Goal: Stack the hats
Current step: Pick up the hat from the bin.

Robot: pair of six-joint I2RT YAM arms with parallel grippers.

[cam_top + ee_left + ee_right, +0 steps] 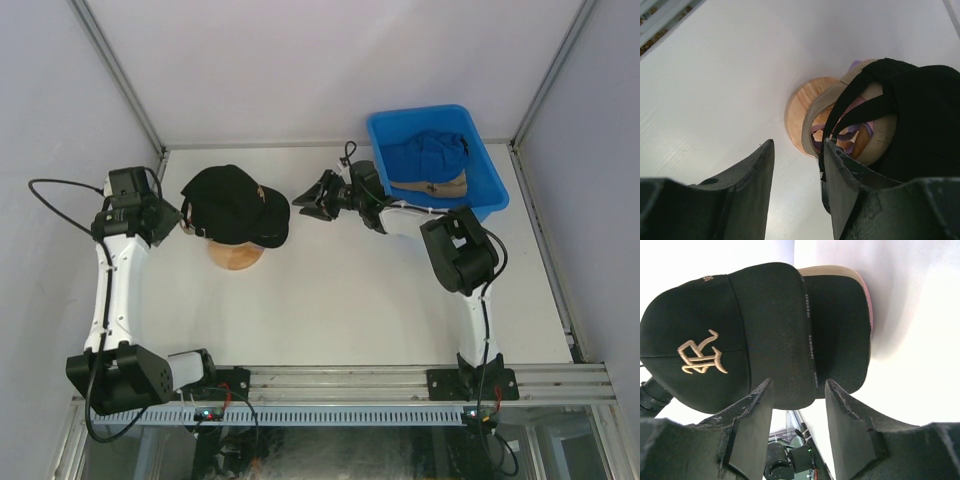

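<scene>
Black cap [232, 205] tops stack on wooden stand [236, 256], centre-left. L gripper [797, 145] jaws apart by its rear strap. R gripper [318, 196] jaws apart, just right of brim. Blue cap [428, 155] in blue bin [420, 111], upper right.

The light is bright and even, coming from above. The white surface [350, 300] looks washed out in both wrist views. The black cap [235, 205] drops a soft grey shadow beside it. Up close, the fingers [745, 190] look big, dark and a bit blurry. The top view is sharp
</scene>
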